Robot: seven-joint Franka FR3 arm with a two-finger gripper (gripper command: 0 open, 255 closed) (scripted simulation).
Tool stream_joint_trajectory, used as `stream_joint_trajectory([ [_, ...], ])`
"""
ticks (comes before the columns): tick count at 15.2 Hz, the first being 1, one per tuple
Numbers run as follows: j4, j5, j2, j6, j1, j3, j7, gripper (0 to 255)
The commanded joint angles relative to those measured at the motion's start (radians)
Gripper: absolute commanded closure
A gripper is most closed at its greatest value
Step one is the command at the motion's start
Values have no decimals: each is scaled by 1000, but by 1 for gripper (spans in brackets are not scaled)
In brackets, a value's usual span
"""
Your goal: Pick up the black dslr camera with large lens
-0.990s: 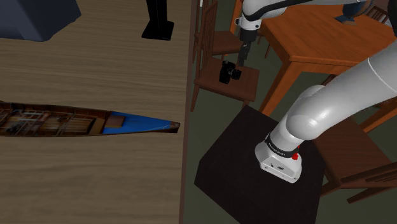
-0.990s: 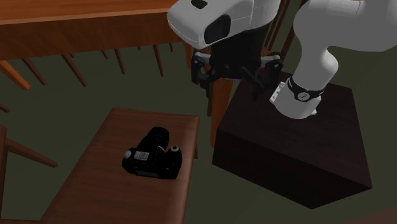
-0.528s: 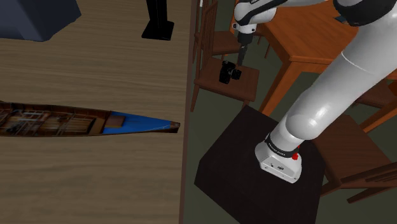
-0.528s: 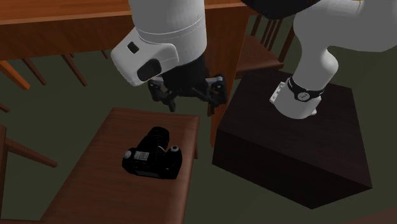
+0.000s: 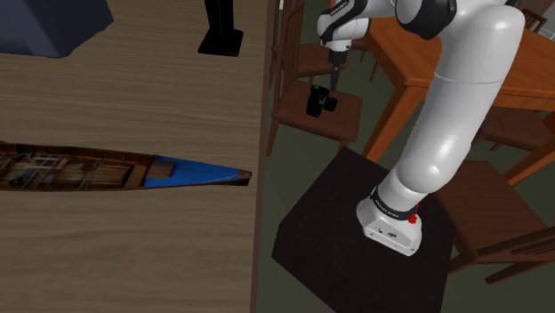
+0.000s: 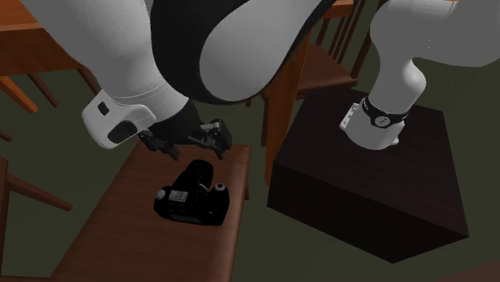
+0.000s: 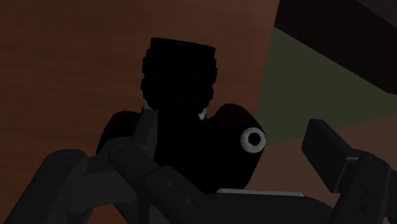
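Left of centre in the second exterior view, one black camera (image 6: 192,200) lies on a brown wooden bench (image 6: 112,236), its lens end toward the frame's top. Just above it hangs the black hand (image 6: 191,144), its two fingers (image 6: 220,134) spread apart (closed on nothing). At the right stands one dark box (image 6: 360,200), carrying the white arm's base (image 6: 377,120).

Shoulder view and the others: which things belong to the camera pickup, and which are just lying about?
Job in hand:
black camera
gripper, jaws open just above the camera
brown wooden seat the camera rests on

Lying about:
long boat model
black pedestal
orange-brown table
blue-grey object
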State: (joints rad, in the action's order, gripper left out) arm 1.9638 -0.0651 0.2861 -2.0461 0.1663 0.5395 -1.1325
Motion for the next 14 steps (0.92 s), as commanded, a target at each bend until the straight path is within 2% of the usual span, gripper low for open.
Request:
stream_joint_trajectory([
  [1, -81, -42, 92, 1, 35, -12, -61, 0],
  [11, -74, -81, 171, -78, 60, -35, -86, 0],
  [12, -75, -81, 172, -77, 59, -36, -86, 255],
  [14, -76, -81, 172, -77, 60, -35, -86, 255],
])
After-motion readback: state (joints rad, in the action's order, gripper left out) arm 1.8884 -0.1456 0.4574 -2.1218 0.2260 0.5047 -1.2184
